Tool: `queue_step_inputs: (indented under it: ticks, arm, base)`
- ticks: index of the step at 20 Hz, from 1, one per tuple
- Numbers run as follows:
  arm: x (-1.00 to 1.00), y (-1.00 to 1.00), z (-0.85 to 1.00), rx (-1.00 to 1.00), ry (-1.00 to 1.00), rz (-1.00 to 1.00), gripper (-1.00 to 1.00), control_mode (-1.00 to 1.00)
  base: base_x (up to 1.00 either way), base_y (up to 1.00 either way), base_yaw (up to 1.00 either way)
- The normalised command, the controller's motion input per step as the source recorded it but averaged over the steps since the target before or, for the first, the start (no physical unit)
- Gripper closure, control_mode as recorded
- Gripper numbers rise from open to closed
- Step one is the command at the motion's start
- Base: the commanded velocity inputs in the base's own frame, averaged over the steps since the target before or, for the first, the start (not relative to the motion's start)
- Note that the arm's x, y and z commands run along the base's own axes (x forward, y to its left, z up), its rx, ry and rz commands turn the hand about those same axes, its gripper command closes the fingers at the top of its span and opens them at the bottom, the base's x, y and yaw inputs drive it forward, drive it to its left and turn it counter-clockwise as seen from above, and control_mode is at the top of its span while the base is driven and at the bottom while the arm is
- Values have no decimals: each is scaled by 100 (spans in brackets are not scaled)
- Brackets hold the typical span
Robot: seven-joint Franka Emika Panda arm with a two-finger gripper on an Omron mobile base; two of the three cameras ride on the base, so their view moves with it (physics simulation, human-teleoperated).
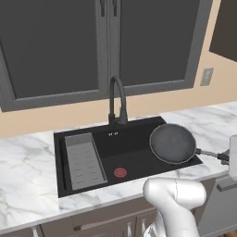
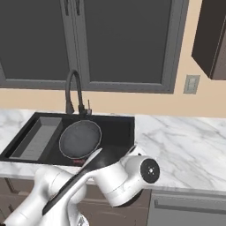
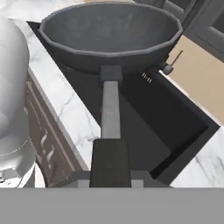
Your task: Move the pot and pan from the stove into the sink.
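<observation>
Above sink (image 1: 139, 143), held pan (image 1: 172, 143)

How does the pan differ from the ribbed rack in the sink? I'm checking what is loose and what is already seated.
The pan is round and dark grey; the rack is rectangular, lighter grey and ribbed. The pan is held up by its long handle over the right side of the sink, while the rack lies down inside the basin along its left side. Only the rack is within the sink.

White marble counter (image 1: 28, 157) carries the recessed black sink (image 1: 134, 143); grey ribbed rack (image 1: 84, 159) inside.
</observation>
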Motion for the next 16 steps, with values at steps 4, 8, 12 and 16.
queue_step_inputs:
  ticks: [4, 8, 12, 16]
  arm:
    - [59, 35, -3, -7, 9, -2, 100, -100]
    - [63, 43, -10, -10, 10, -3, 100, -100]
    - [57, 36, -16, -12, 20, -3, 100, -100]
    - [54, 26, -10, -11, 31, -4, 100, -100]
  base:
    - [0, 0, 0]
    - [0, 0, 0]
    - [0, 0, 0]
    - [0, 0, 0]
